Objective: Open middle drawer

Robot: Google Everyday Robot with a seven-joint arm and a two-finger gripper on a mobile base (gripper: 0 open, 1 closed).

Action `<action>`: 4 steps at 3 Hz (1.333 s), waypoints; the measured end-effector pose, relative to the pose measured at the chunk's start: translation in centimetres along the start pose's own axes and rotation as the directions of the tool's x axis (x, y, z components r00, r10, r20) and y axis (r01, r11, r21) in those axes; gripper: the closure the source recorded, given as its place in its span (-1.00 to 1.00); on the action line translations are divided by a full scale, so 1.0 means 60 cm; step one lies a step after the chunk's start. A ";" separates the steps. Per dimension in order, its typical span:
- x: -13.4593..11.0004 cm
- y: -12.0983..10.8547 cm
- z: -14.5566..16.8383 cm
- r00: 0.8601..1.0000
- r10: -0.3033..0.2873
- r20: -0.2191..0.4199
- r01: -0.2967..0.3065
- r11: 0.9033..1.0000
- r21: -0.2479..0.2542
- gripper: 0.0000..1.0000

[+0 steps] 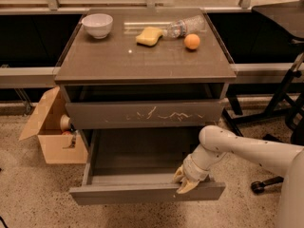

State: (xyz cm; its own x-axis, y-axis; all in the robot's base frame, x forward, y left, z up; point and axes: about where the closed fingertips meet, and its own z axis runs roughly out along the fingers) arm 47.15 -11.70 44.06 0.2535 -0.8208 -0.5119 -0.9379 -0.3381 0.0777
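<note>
The middle drawer is pulled far out of the grey-brown cabinet, and its empty inside shows. Its plain front faces the floor side. My gripper sits at the right part of that front's top edge. One yellowish finger is inside the drawer and the other is over the outer face, and they are opening to release the front panel. My white arm reaches in from the right. The top drawer, with white scratch marks, stands slightly open above. The lowest drawer is hidden under the open one.
On the cabinet top are a white bowl, a yellow sponge, a lying plastic bottle and an orange. An open cardboard box stands on the floor at left. A black chair base is at right.
</note>
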 end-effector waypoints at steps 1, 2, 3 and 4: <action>0.000 0.000 0.000 1.000 0.000 0.000 0.000 1.000 0.000 -0.48; 0.000 0.000 0.000 1.000 0.000 0.000 0.000 1.000 0.000 -0.92; 0.000 0.000 0.000 1.000 0.000 0.000 0.000 1.000 0.000 -1.00; 0.010 0.008 -0.039 0.999 -0.047 0.002 0.047 0.999 0.019 -1.00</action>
State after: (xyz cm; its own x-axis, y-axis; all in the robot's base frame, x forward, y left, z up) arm 47.41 -13.46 45.79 0.2964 -0.8031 -0.5170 -0.9294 -0.3672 0.0375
